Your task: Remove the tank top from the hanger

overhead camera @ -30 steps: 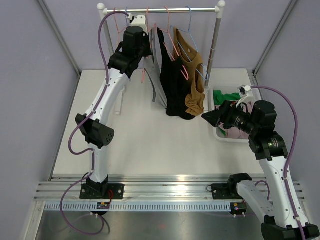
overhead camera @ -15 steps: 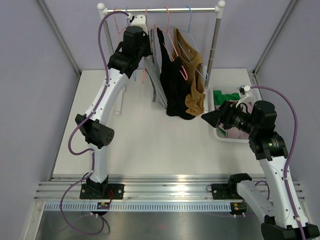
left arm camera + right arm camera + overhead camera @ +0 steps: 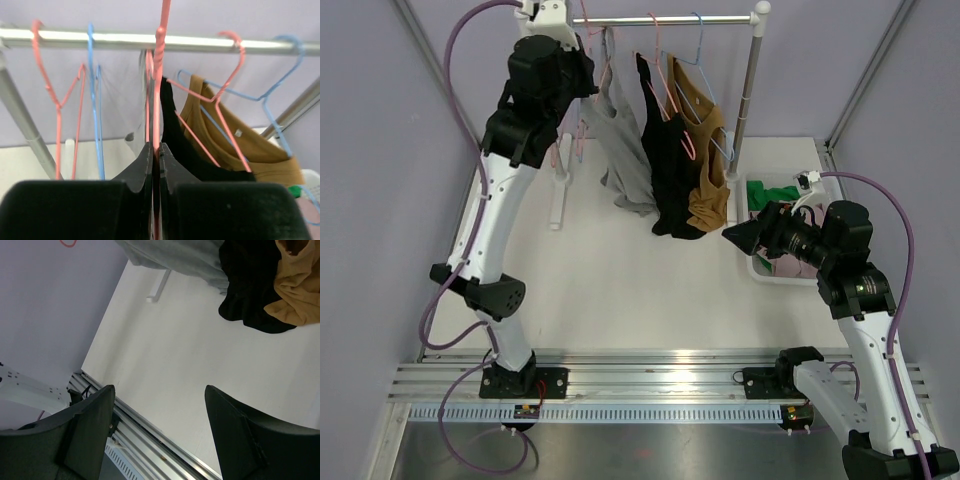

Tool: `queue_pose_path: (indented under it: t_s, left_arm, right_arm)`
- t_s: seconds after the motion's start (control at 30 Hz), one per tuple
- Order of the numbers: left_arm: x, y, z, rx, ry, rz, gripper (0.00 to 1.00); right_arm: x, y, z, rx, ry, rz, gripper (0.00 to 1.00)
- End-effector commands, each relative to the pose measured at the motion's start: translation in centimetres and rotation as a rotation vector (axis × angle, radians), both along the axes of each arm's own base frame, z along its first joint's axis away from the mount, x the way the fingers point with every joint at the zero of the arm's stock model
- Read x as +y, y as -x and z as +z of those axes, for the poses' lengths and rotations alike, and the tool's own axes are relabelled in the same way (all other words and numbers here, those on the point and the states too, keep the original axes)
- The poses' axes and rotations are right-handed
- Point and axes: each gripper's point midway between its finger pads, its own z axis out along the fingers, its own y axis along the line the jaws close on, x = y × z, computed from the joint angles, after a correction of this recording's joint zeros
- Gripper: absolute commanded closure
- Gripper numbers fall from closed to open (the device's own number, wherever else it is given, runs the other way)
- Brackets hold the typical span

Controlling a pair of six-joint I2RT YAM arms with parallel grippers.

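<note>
Shift: left arm had risen and swung leftward along the silver metal rail, and the grey sleeveless tank top had gone with it, drawn apart from the black garment
Left gripper: pressed together on the stem of the thin pink wire hanger, just below the rail
Tank top: draped from that hanger, hanging between the left arm and the black garment; the hook ran out of frame, so whether it sat on the rail could not be told
Right gripper: spread wide, holding nothing, just beside the white plastic bin, over the white table
Neighbours: mustard-brown top touched the black garment
</note>
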Motion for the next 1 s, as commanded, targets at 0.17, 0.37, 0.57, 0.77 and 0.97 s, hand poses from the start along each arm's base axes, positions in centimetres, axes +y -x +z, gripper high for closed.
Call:
queue_pose_path:
  t_s: [0.17,0.37,0.57,0.77,0.97]
  left_arm:
    - [1.8,9.1,9.8,-0.192,0.119,-0.131,1.00]
    - [1.4,16.8,12.0,-0.220,0.154,-0.306,1.00]
    - [1.1,22.6,8.3,-0.159,0.194,-0.432,1.00]
    - [1.6,28.0,1.4,-0.103,0.299,-0.539,1.00]
    - [1.0,31.6,-5.6,0.003,0.466,-0.643,1.00]
  right_arm:
    - [0.2,0.1,2.4,-0.083,-0.006,0.021,0.21]
    - [1.2,0.6,3.3,-0.116,-0.038,0.096,0.15]
    - [3.4,1.6,5.1,-0.134,-0.184,0.252,0.08]
    - [7.6,1.3,5.2,-0.165,-0.179,0.335,0.01]
    - [12.8,0.6,4.7,-0.247,-0.182,0.319,0.11]
